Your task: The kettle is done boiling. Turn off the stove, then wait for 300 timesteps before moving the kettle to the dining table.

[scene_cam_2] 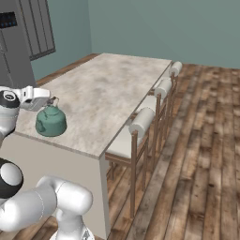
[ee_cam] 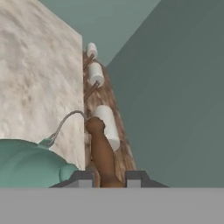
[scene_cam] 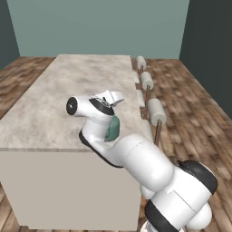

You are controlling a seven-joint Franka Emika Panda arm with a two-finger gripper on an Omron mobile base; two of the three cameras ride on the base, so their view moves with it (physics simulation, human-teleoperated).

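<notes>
The teal-green kettle (scene_cam_2: 50,122) hangs from my gripper above the dining table (scene_cam_2: 108,93) close to its near corner, spout side toward the stools. In the left base view the kettle (scene_cam: 112,128) is mostly hidden behind my forearm. My gripper (scene_cam_2: 44,101) is level with the top of the kettle and shut on its thin brownish handle. In the hand view the brown handle (ee_cam: 103,157) runs up between my two fingertips (ee_cam: 109,177), with the teal kettle body (ee_cam: 26,164) at lower left and the marbled tabletop (ee_cam: 35,65) beyond. The stove is out of view.
Three wooden stools with white cushions (scene_cam_2: 140,121) line the table's right side, also visible as the stools (scene_cam: 156,111) in the left base view. A dark tall appliance (scene_cam_2: 23,42) stands at the back left. Wooden floor (scene_cam_2: 201,164) spreads to the right.
</notes>
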